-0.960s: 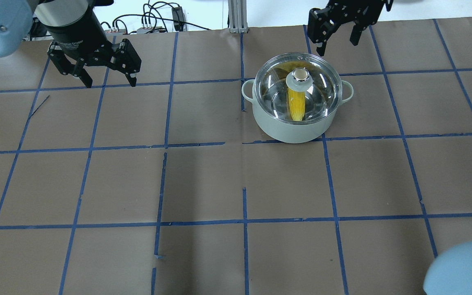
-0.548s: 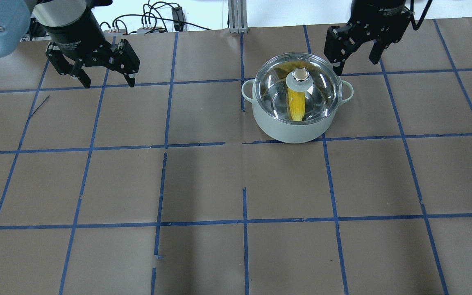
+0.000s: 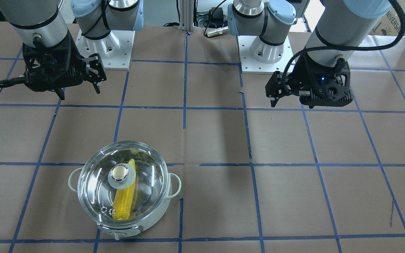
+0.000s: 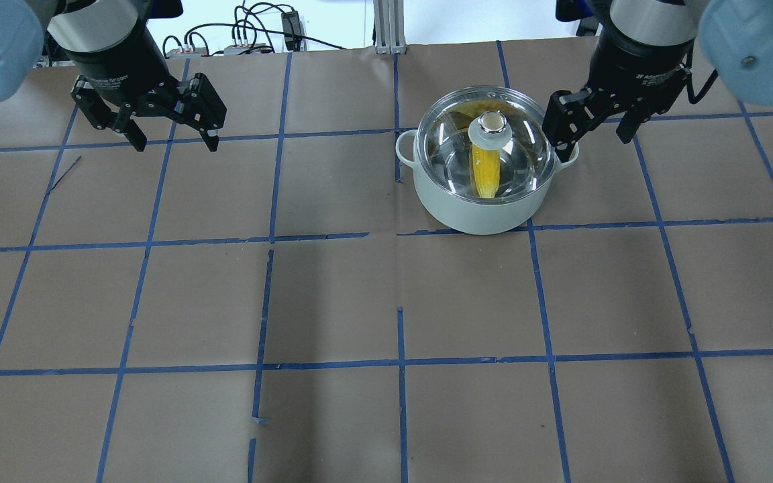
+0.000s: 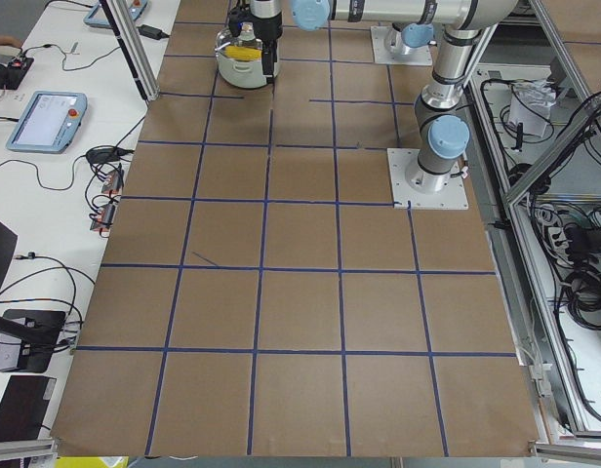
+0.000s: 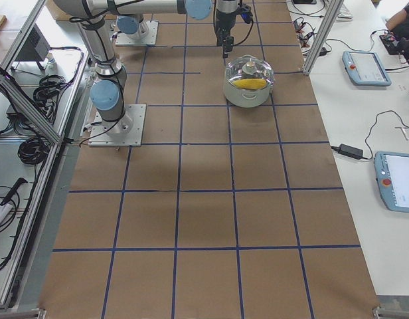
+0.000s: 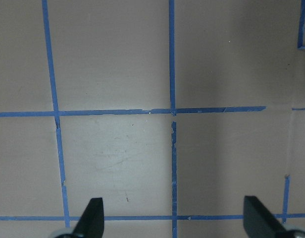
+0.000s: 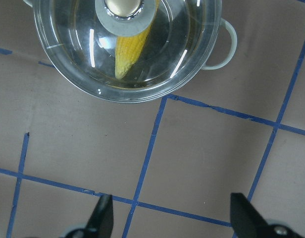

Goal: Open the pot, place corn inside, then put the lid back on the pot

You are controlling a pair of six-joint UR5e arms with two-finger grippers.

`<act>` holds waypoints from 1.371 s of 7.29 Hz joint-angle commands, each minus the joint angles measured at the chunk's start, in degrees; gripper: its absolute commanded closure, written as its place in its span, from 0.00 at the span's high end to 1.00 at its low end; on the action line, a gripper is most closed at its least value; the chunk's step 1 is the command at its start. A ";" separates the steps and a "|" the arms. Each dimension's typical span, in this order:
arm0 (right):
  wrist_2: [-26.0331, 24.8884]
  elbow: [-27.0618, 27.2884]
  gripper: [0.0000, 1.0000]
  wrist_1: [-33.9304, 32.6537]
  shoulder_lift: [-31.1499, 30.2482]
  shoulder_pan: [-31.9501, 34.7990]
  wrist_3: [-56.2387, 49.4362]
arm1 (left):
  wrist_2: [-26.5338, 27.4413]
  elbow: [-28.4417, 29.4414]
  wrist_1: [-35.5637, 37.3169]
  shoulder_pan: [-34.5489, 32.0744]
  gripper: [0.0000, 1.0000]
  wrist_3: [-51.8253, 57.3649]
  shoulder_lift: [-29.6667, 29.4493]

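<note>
I see the pot (image 4: 487, 216) right of centre in the upper part of the overhead view, its glass lid (image 4: 450, 151) seated on the rim and the corn cob (image 4: 485, 173) lying inside beneath it. My right gripper (image 4: 590, 144) hangs spread wide and empty just right of the pot. My left gripper (image 4: 176, 143), also wide and empty, hovers at upper left over the taped brown table (image 4: 333, 302).

The lid (image 4: 450, 151) is gleaming as clear glossy glass with a polished metallic knob (image 4: 491, 122), while the pot (image 4: 474, 216) is showing a smooth, softly shiny pale coat. The table (image 4: 333, 295) is wearing matt brown paper crossed with blue tape (image 4: 467, 361), the corn (image 4: 485, 176) looking bumpy
</note>
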 commanded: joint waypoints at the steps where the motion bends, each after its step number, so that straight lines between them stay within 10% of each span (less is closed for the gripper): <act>1: -0.11 1.00 0.85 -0.91 -0.28 0.09 0.31 | -0.09 -0.03 0.12 0.01 1.00 0.24 0.03; 10: 0.68 1.61 0.99 -1.08 -0.45 0.36 0.83 | 0.00 -0.03 -0.06 0.09 1.00 0.15 0.20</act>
